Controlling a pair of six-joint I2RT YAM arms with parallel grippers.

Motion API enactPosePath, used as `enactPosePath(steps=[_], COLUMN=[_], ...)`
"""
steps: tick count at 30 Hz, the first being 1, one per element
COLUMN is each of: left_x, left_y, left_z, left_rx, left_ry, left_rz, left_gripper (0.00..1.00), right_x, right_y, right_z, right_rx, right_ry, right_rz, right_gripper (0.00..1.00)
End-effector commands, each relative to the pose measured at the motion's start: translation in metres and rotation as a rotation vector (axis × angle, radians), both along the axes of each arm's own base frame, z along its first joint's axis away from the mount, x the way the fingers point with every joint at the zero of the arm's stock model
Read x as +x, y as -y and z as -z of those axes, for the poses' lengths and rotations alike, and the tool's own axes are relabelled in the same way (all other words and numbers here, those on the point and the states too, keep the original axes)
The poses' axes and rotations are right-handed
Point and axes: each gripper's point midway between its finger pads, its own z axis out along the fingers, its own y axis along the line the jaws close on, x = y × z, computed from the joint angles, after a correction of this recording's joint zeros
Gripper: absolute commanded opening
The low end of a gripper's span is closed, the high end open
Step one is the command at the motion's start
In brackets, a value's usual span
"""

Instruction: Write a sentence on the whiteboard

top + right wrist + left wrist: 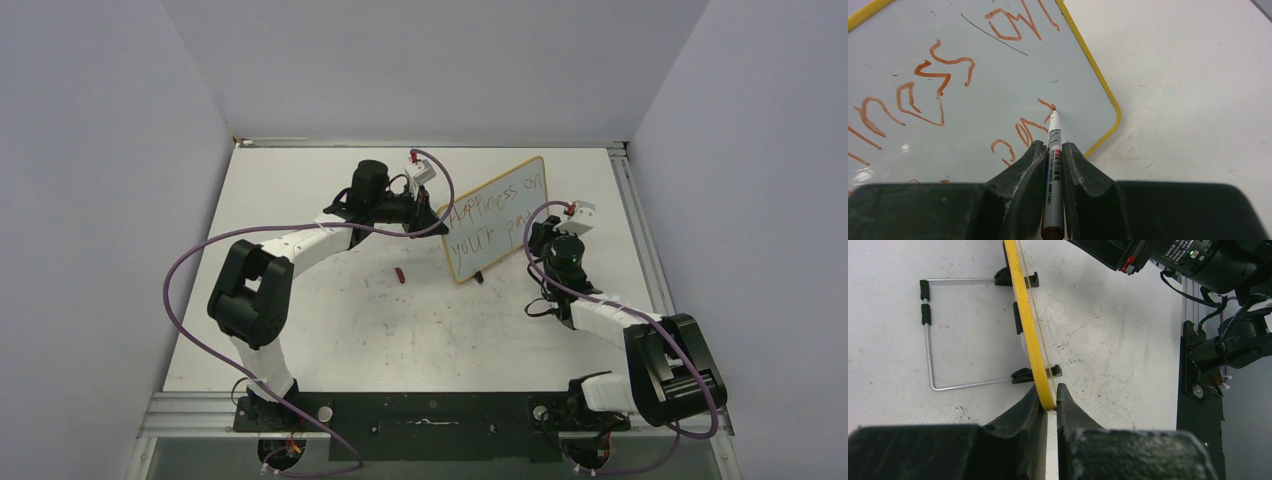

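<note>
The whiteboard [520, 205] stands tilted at mid-table on its wire stand [930, 340]. The sentence [495, 195] is in red, in two lines, "Happiness on" above "your pa". My left gripper [440, 222] is shut on the board's left edge; the left wrist view shows the yellow frame [1025, 315] pinched between the fingertips of that gripper [1050, 402]. My right gripper [545, 240] is shut on a silver marker [1054, 130]. The marker tip touches the board [998, 90] at the last red stroke of the lower line, near the board's right corner.
A small red cap [400, 274] lies on the white table [350, 330] left of the board's foot. A metal rail [640, 230] runs along the table's right edge. Grey walls enclose the back and both sides.
</note>
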Motion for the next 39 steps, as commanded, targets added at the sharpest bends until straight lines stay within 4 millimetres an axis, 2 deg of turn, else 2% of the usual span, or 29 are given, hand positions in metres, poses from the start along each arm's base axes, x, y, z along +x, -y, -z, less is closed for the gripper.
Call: enactPosePath(steps=[1, 9, 15, 21, 27, 32, 39], left_x=[-0.018, -0.018, -0.018, -0.018, -0.018, -0.018, -0.018], left_y=[0.007, 0.007, 0.007, 0.007, 0.007, 0.007, 0.007], left_z=[-0.032, -0.032, -0.032, -0.033, -0.034, -0.033, -0.033], left_rx=[-0.05, -0.05, -0.05, -0.052, -0.053, -0.053, -0.052], left_ry=[0.047, 0.048, 0.046, 0.048, 0.051, 0.048, 0.047], left_rz=[0.078, 0.078, 0.077, 0.077, 0.077, 0.078, 0.078], left_gripper=[0.0, 0.0, 0.0, 0.0, 0.0, 0.0, 0.0], right_x=[0.007, 0.01, 0.016, 0.014, 0.011, 0.019, 0.028], right_y=[-0.003, -0.002, 0.005, 0.008, 0.007, 0.005, 0.001], right_z=[0.0, 0.005, -0.014, -0.038, -0.058, -0.07, -0.064], right_rx=[0.016, 0.017, 0.006, 0.005, 0.026, 0.021, 0.019], right_ry=[-0.014, -0.026, 0.025, 0.088, 0.136, 0.169, 0.156], right_rz=[-0.001, 0.011, 0.045, 0.057, 0.049, 0.047, 0.029], right_gripper=[0.05, 0.05, 0.05, 0.05, 0.05, 0.05, 0.05])
